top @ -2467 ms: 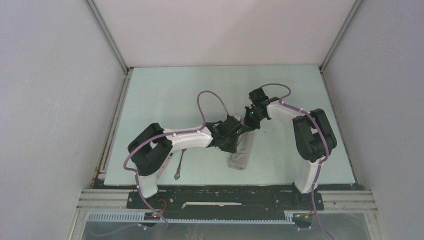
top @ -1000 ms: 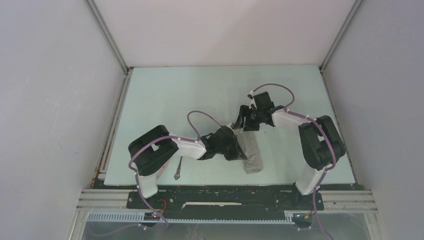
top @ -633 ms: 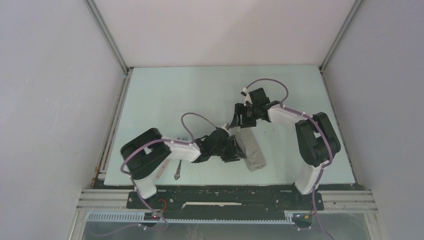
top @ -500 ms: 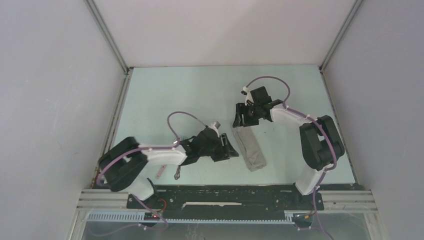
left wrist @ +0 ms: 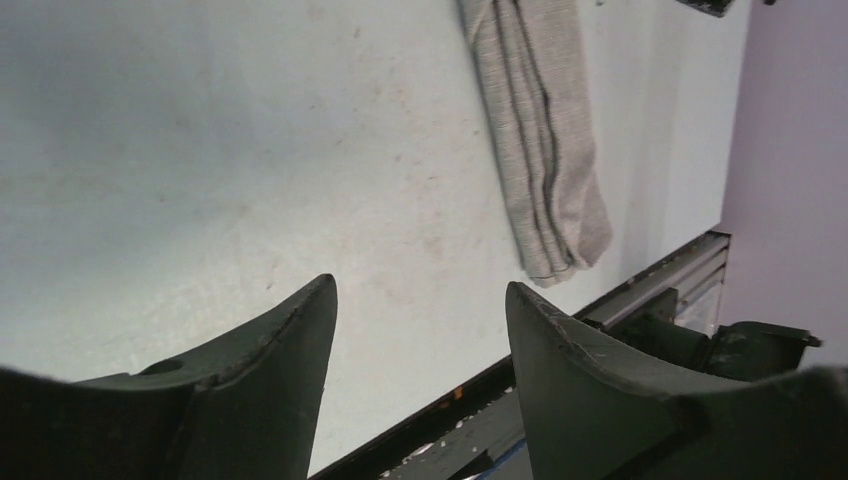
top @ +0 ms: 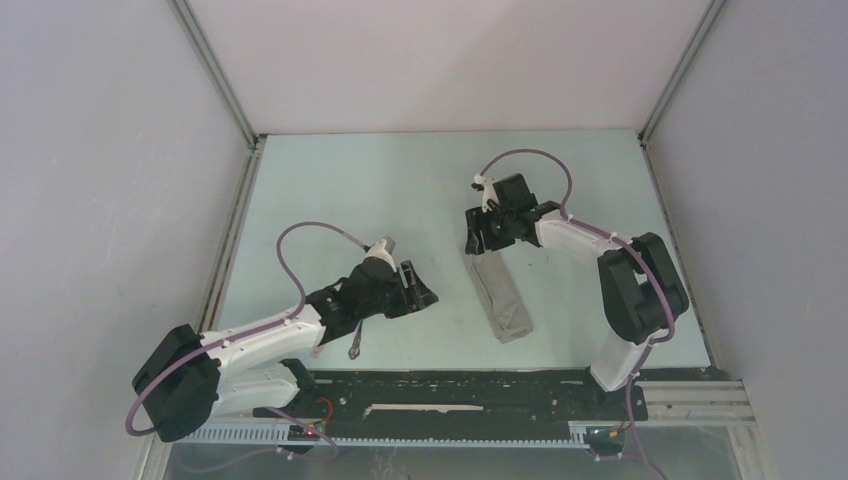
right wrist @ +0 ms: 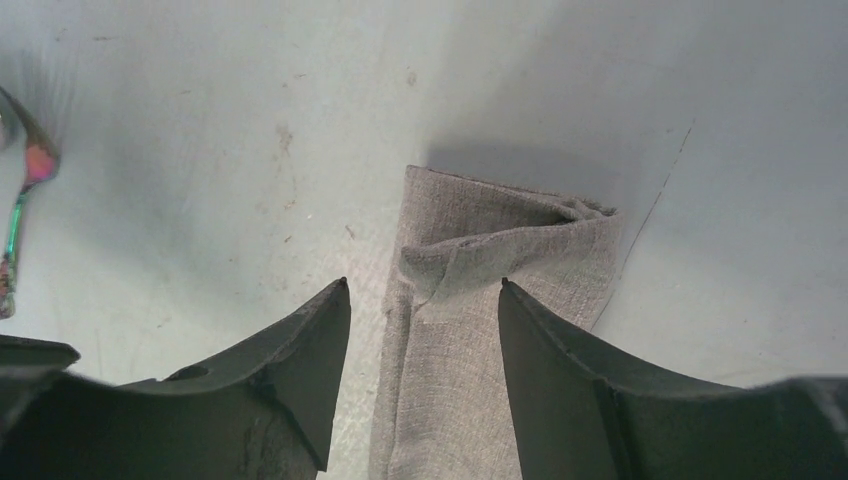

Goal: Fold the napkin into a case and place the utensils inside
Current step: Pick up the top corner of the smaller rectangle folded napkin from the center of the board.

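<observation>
We are looking down on a pale green counter [top: 330, 200] that is filling the floor of a white-walled enclosure, with a dark rail running along its near edge.

The left arm [top: 260, 340] is stretching low from the near left corner toward the middle of the counter. The left jaws are standing wide apart and are gripping nothing. In the left wrist view, only bare counter and part of the dark rail are showing between them, and the cloth is lying well off to the far right.

The right arm [top: 630, 280] is rising from the near right and is bending in toward the centre. The right jaws are also standing wide apart and are holding nothing. They are hanging at the far end of the cloth, one just off its left edge and the other over the cloth itself. We cannot tell whether they are touching the fabric.

The napkin is lying as the case [top: 503, 295], a narrow grey oblong right of centre. It is running from the right jaws at its far end toward the near edge, slanting slightly rightward. In the right wrist view, its far end [right wrist: 480, 350] is showing a folded-over flap and a small pucker at the corner. In the left wrist view, long creases are running down its length [left wrist: 540, 140].

One of the utensils [top: 357, 343], a slim dark piece, is lying on the near left of the counter just beside the left arm, well apart from the case. We cannot tell which one it is.
</observation>
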`<state>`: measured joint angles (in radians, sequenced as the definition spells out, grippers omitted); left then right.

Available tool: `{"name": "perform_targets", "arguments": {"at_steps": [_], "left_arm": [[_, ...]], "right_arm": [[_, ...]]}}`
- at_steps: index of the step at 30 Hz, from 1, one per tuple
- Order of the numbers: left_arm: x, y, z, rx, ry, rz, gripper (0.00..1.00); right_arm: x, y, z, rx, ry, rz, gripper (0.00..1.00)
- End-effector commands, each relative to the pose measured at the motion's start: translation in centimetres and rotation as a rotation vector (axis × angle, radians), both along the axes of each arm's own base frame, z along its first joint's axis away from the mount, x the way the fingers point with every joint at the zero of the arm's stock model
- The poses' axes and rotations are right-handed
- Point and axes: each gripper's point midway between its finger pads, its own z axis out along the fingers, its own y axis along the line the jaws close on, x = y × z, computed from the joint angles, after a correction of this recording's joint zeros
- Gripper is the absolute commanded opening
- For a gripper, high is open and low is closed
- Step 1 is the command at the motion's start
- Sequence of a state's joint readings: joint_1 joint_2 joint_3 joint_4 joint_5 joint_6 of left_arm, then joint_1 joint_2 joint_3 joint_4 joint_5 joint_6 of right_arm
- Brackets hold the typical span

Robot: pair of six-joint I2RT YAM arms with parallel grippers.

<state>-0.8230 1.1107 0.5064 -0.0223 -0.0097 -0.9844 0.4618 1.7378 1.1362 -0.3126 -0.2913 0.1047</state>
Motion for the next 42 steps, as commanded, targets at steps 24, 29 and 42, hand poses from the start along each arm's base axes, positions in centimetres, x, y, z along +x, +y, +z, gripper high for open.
{"name": "perform_targets", "arguments": {"at_steps": [24,29,42], "left_arm": [[0.6,1.6,-1.0,0.049,-0.016,0.030,0.67],[0.6,1.9,-1.0,0.048,-0.016,0.035,0.67],[1.5,1.6,-0.4,0.081,-0.052,0.018,0.68]], "right_arm": [[0.8,1.9,-2.6,-0.212,-0.134,0.024,0.48],[0.8,2.0,-3.1,-0.229,-0.138,0.023,0.46],[0.6,1.8,-2.0,-0.239,-0.155,0.006,0.04]]}}
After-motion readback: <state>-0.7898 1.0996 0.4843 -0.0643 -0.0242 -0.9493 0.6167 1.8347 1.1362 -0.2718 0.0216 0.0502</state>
